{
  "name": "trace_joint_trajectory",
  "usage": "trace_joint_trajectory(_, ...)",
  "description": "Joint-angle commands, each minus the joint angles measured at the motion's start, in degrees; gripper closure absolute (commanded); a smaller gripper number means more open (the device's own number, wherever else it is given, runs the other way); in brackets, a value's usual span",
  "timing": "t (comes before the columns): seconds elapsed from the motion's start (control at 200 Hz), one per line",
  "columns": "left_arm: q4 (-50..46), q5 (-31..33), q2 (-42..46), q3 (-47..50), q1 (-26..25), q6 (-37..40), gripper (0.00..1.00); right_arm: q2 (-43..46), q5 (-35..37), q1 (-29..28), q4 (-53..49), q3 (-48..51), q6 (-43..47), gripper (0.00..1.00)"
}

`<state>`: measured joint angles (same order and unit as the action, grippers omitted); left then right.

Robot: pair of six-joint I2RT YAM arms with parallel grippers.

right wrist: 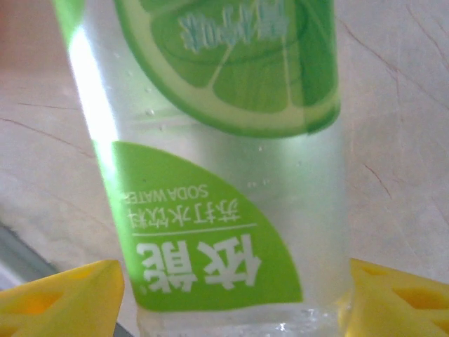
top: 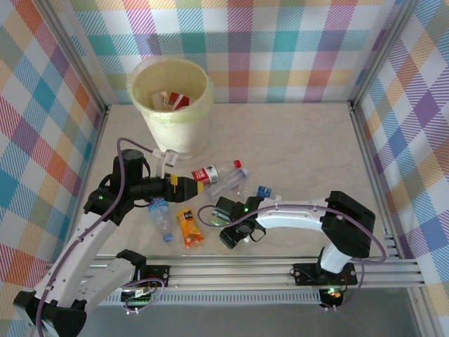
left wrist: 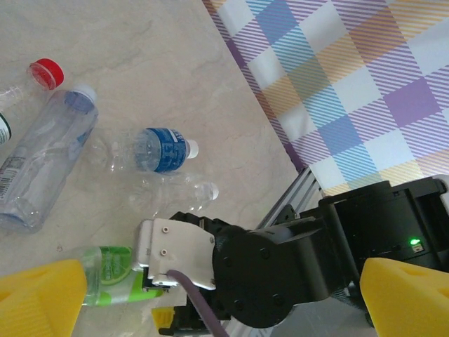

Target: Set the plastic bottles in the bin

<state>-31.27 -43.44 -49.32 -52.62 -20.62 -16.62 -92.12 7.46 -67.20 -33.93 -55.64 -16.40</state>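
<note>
The bin (top: pixel 172 130), pale yellow and translucent, stood at the table's (top: pixel 302 147) far left corner, a red-labelled bottle (top: pixel 179 101) inside among others too dim to make out. An orange packet (top: pixel 189 228) and a blue-labelled bottle (left wrist: pixel 158 149) lay toward the middle of the near edge. The green-labelled bottle (right wrist: pixel 217 175) bore a lime slice, "SODA WATER" and Chinese characters, upside down, its ends cut off. The right gripper (right wrist: pixel 235 298) straddled it; whether it squeezed I could not tell. The left gripper (top: pixel 191 187) had its jaws wide apart
</note>
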Motion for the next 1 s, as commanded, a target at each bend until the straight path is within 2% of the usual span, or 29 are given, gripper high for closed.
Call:
trace_joint_trajectory(0.0, 1.38, -0.3, -0.07, -0.29, -0.82, 0.64, 0.0, 0.27, -2.85, 0.66, -0.04, -0.89, 5.17, 0.22)
trace_joint_trajectory(0.305, 1.03, 0.35, 0.91, -0.26, -0.82, 0.19, 0.0, -3.59, -2.23, 1.02, -0.09, -3.24, 9.36, 0.23)
trace_joint_trajectory(0.555, 2.25, 0.02, 1.23, -0.21, -0.89, -1.28, 0.0, -2.86, -2.62, 1.37, 1.95, -2.44, 7.79, 0.34)
trace_joint_trajectory(0.855, 8.53, 0.14, 4.29, 1.88, -0.92, -6.22, 0.0, 6.67, -8.6, 5.41, 7.26, 2.21, -0.08, 0.44)
trace_joint_trajectory(0.995, 11.99, 0.67, 5.28, 3.27, -1.17, -9.32, 0.0, 13.19, -15.6, 9.8, 11.65, 4.62, -4.8, 0.44)
